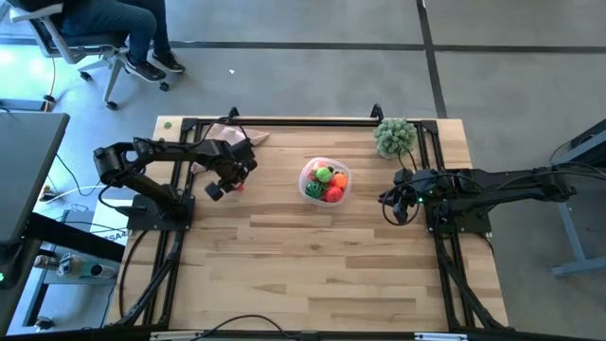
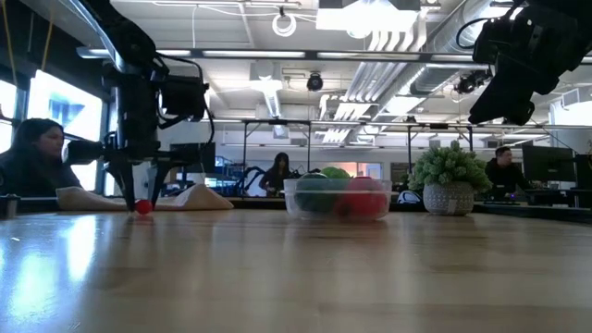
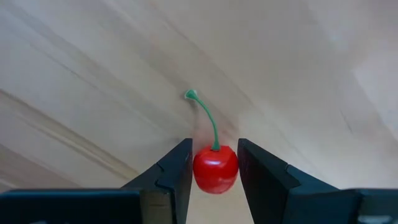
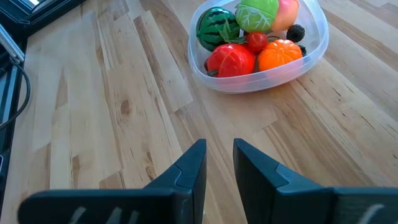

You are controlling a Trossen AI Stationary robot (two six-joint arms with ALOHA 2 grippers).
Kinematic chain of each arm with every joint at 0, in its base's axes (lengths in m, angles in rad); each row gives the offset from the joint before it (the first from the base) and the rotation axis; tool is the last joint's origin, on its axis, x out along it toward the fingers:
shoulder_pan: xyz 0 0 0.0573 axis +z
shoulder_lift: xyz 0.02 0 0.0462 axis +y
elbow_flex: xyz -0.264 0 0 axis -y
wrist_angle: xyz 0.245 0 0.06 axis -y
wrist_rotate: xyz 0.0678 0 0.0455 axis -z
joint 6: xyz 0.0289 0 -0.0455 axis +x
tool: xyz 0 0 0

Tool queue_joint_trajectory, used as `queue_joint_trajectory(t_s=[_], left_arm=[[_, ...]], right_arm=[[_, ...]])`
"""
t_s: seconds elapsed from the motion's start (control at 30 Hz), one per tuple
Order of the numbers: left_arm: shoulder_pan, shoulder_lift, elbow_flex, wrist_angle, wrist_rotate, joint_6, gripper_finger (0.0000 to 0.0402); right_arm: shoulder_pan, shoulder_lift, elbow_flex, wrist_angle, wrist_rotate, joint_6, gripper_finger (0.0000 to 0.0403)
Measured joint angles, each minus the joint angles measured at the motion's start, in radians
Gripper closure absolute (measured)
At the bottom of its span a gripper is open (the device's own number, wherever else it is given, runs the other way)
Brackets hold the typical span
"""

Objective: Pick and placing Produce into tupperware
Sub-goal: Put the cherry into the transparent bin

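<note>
The left gripper (image 3: 213, 168) is standing low over the table (image 1: 312, 275), well to the left of the tub (image 1: 325, 181), and its jaws are closed on a small red cherry (image 3: 215, 168) with a thin green stem (image 3: 206, 115). In the left wrist view both fingers (image 3: 169, 174) are touching the cherry's sides; in the low view the cherry (image 2: 143, 206) is sitting at table level, so it is judged gripped but not yet lifted. The main risk is judged to be slippage: the cherry is round and glossy, and it is sitting near the finger ends, so a quick lift could be squeezing it out forward. A second risk lies at the tub, which is already holding a striped green ball (image 4: 217, 26), a red piece (image 4: 231, 59), an orange ball (image 4: 279, 54) and a green ball (image 4: 256, 14); a release from too high could be letting the cherry bounce off this heap and over the rim. The tub is light, so a low approach could be nudging it. The right gripper (image 4: 218, 163) is waiting right of the tub with its jaws slightly apart and holding nothing.
</note>
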Motion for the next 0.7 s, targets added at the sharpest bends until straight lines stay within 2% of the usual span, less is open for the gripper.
queue_joint_trajectory(t_s=[0.17,0.33,0.53,0.7], left_arm=[[-0.025,0.000,0.076,-0.007,-0.031,0.003,0.0286],[-0.054,0.025,0.219,-0.058,-0.097,0.038,0.0286],[-0.083,0.205,0.482,-0.154,-0.107,0.153,0.0286],[-0.123,0.371,0.762,-0.250,-0.087,0.260,0.0286]], right_arm=[[0.000,0.000,0.000,0.000,0.000,0.000,0.0331],[0.000,0.000,0.000,0.000,0.000,0.000,0.0331],[0.000,0.000,0.000,0.000,0.000,0.000,0.0331],[0.000,0.000,0.000,0.000,0.000,0.000,0.0331]])
